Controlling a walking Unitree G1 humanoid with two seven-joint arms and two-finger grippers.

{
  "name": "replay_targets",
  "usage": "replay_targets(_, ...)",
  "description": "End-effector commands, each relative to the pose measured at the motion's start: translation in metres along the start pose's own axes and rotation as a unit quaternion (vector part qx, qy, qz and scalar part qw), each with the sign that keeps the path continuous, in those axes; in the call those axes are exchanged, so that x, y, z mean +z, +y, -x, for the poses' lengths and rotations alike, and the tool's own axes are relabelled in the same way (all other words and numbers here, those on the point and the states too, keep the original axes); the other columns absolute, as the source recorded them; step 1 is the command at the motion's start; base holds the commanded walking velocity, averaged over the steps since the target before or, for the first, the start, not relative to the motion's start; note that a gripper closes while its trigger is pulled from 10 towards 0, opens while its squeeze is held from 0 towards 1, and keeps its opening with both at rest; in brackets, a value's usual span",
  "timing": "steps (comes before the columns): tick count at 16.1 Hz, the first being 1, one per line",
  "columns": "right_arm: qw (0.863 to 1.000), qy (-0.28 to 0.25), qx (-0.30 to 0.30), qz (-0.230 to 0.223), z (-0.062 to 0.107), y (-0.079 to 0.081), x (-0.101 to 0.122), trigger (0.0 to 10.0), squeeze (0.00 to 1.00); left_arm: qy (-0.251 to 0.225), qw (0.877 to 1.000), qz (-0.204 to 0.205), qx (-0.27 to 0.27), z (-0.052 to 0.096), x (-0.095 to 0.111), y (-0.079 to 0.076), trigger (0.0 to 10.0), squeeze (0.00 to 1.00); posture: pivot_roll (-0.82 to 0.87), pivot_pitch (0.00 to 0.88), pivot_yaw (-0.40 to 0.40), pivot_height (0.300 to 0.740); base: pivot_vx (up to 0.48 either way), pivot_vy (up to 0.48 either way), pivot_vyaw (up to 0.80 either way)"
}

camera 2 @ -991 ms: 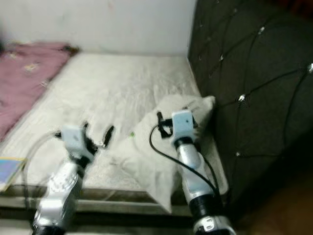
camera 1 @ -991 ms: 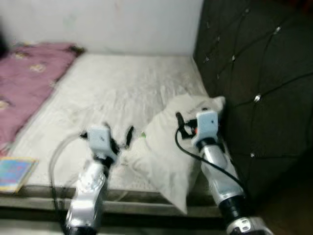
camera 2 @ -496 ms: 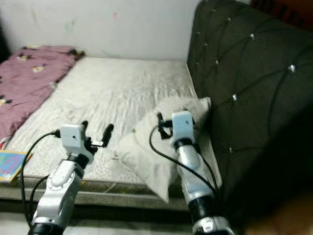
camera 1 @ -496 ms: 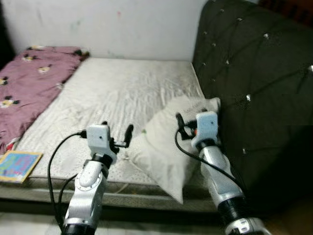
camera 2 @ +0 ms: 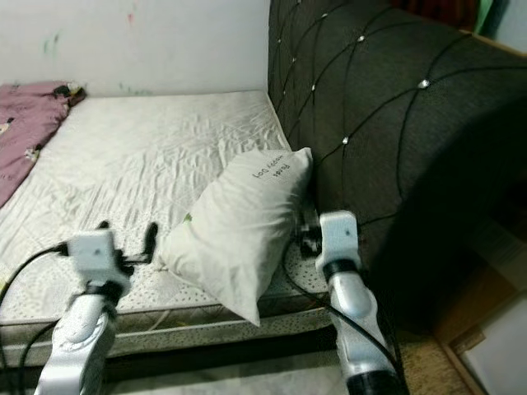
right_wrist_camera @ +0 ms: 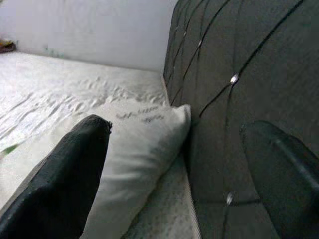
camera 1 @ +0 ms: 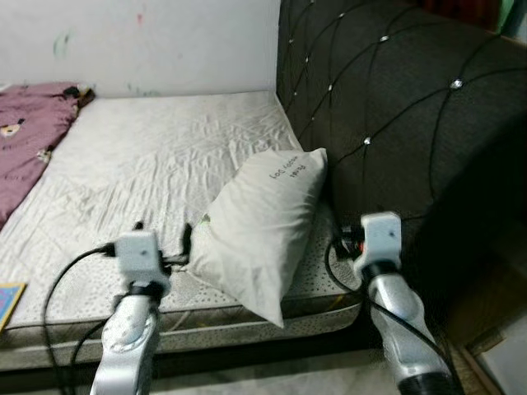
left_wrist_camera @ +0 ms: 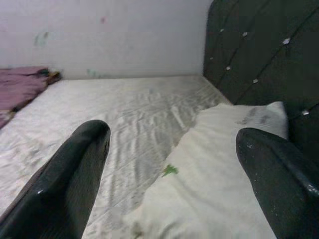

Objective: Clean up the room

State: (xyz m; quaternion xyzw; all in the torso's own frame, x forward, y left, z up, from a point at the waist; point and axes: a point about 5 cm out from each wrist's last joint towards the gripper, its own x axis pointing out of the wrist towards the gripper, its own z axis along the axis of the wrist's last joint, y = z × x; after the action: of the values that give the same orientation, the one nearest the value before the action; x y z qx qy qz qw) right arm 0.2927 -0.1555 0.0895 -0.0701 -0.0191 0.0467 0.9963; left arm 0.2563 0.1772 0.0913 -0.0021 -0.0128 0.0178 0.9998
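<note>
**Pillow lies between the two claws, long axis running away toward the headboard**

The bed (camera 1: 165,156) extends forward of both claws, with the dark tufted headboard (camera 1: 387,90) standing along the right claw's outer side. A pink blanket (camera 1: 25,140) lies far out beyond the left claw, well apart from the work area.

The pillow (camera 1: 259,222) rests on the mattress between the claws. Its long axis runs from the near bed edge, just beside the left claw, up and away to the headboard, which its far end touches. Its near corner overhangs the mattress edge.

The left claw (camera 1: 162,239) hovers just beside the pillow's near left flank, fingers spread apart, empty. The right claw (right_wrist_camera: 174,164) sits at the pillow's right side, near the headboard; its fingers are also spread, holding nothing. Judged by position, the left claw is nearer the pillow's low end.

Dark writing (camera 1: 286,169) is printed near the pillow's far end; it is too small to read. A small green mark (left_wrist_camera: 170,171) shows on the pillow's left face.
</note>
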Motion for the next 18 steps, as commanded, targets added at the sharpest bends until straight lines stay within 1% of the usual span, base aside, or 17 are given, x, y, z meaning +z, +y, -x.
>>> replay_targets(1,1.0,-0.006,0.003,-0.001,0.002,0.001,0.006,10.0,0.0,-0.003,1.0,-0.011,0.007,0.004,0.004,0.003,10.0,0.0,0.01,0.0,0.021,0.74,0.0,0.0,0.0)
replay_targets(3,1.0,0.0,-0.005,-0.009,0.012,0.002,0.004,10.0,0.0,-0.001,0.999,-0.031,0.016,0.018,0.004,0.005,10.0,0.0,0.01,0.0,0.037,0.74,0.0,0.0,0.0)
replay_targets(5,1.0,0.001,0.004,-0.019,0.018,0.006,0.006,10.0,0.0,0.003,0.998,-0.041,0.042,0.024,0.005,0.012,10.0,0.0,0.01,0.0,0.039,0.74,0.0,0.0,0.0)
replay_targets(7,0.999,0.019,-0.016,-0.022,0.034,-0.003,0.003,10.0,0.0,0.016,0.998,-0.048,0.048,0.038,0.003,0.017,10.0,0.0,0.03,0.0,0.03,0.74,0.0,0.0,0.0)
replay_targets(8,0.999,0.032,-0.012,-0.014,0.045,-0.005,-0.002,10.0,0.0,0.028,0.997,-0.038,0.06,0.04,0.001,0.021,10.0,0.0,0.03,0.0,0.033,0.74,0.0,0.0,0.0)
replay_targets(9,0.999,0.034,-0.011,-0.014,0.045,-0.005,-0.002,10.0,0.0,0.027,0.997,-0.038,0.054,0.037,0.001,0.019,10.0,0.0,0.03,0.0,0.035,0.74,0.0,0.0,0.0)
replay_targets(10,0.999,0.03,-0.005,-0.014,0.041,-0.001,0.001,10.0,0.0,0.021,0.998,-0.038,0.046,0.032,0.004,0.016,10.0,0.0,0.02,0.0,0.038,0.74,0.0,0.0,0.0)
replay_targets(11,1.0,0.017,0.008,-0.014,0.035,0.007,0.008,10.0,0.0,0.017,0.999,-0.031,0.033,0.026,0.006,0.01,10.0,0.0,0.02,0.0,0.044,0.74,0.0,0.0,0.0)
replay_targets(13,1.0,0.009,0.02,-0.005,0.031,0.015,0.014,10.0,0.0,0.013,0.999,-0.024,0.021,0.021,0.009,0.003,10.0,0.0,0.01,0.0,0.046,0.74,0.0,0.0,0.8)
replay_targets(14,1.0,0.009,0.023,0.001,0.031,0.017,0.014,10.0,0.0,0.013,0.999,-0.024,0.019,0.02,0.009,0.002,10.0,0.0,0.01,0.0,0.043,0.74,0.0,0.0,0.8)
replay_targets(16,1.0,0.009,0.027,-0.008,0.029,0.02,0.015,10.0,0.0,0.008,1.0,-0.016,0.017,0.017,0.011,0.001,10.0,0.0,0.01,0.0,0.031,0.74,0.0,0.0,0.8)
replay_targets(17,0.999,0.009,0.027,-0.02,0.026,0.019,0.017,10.0,0.0,0.002,1.0,-0.007,0.007,0.015,0.013,-0.002,10.0,0.0,0.01,0.0,0.025,0.74,0.0,0.0,0.0)
replay_targets(18,0.999,0.008,0.028,-0.018,0.024,0.018,0.018,10.0,0.0,0.002,1.0,-0.007,0.0,0.015,0.014,-0.005,10.0,0.0,0.01,0.007,0.014,0.74,0.0,0.0,0.0)
